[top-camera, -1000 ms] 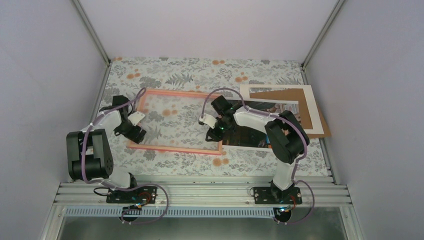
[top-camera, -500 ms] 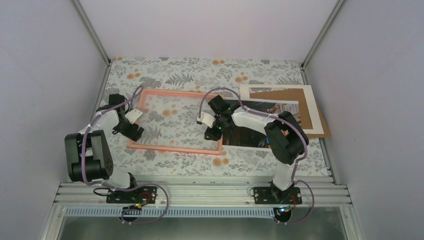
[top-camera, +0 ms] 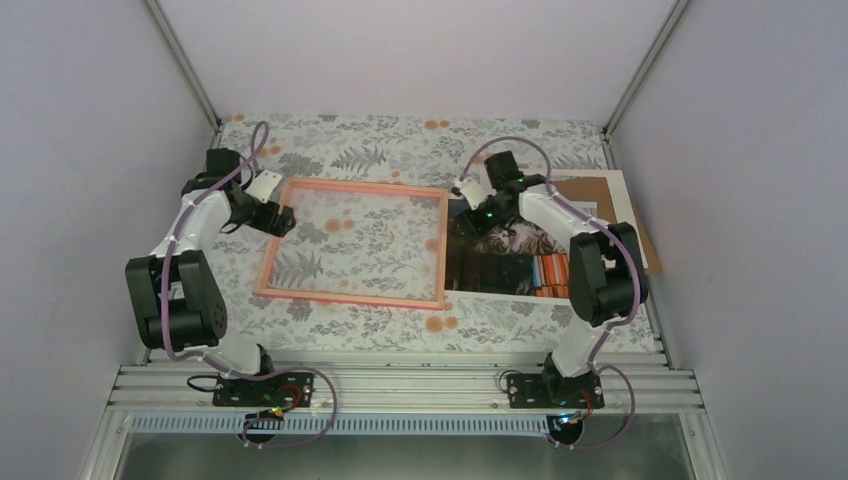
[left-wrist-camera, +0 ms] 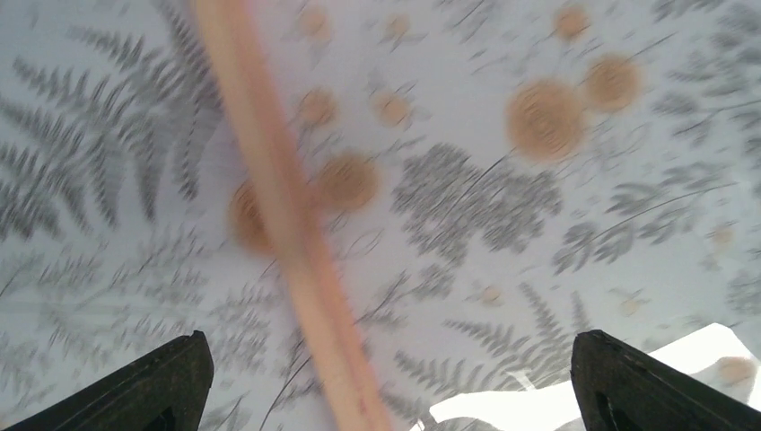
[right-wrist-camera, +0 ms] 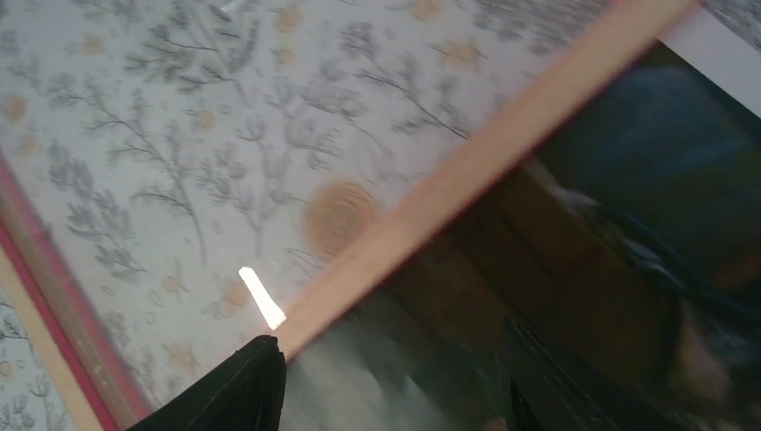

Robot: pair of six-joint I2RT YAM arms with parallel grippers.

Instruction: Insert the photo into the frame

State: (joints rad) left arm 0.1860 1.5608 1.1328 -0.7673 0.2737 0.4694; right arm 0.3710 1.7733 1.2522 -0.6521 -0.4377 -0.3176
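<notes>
The frame (top-camera: 350, 297) lies flat on the floral table, salmon-edged with a clear pane. The photo (top-camera: 510, 262) of the cat and books lies flat against its right edge. My left gripper (top-camera: 281, 218) is open over the frame's left edge near the far left corner; that edge (left-wrist-camera: 296, 242) runs blurred between my wide-apart fingers (left-wrist-camera: 170, 386). My right gripper (top-camera: 466, 194) is open and raised near the frame's far right corner. In the right wrist view the frame's edge (right-wrist-camera: 467, 180) crosses diagonally, with the photo (right-wrist-camera: 583, 224) to its right. Neither gripper (left-wrist-camera: 386, 386) (right-wrist-camera: 395, 386) holds anything.
A white mat (top-camera: 628, 215) and a brown backing board (top-camera: 585, 188) lie at the back right, partly under the photo and my right arm. Grey walls close in the table on three sides. A metal rail (top-camera: 400, 385) runs along the near edge.
Both grippers moved toward the far side of the table. The left went up the frame's left edge. The right went from the frame's right edge to its far right corner, uncovering the photo.
</notes>
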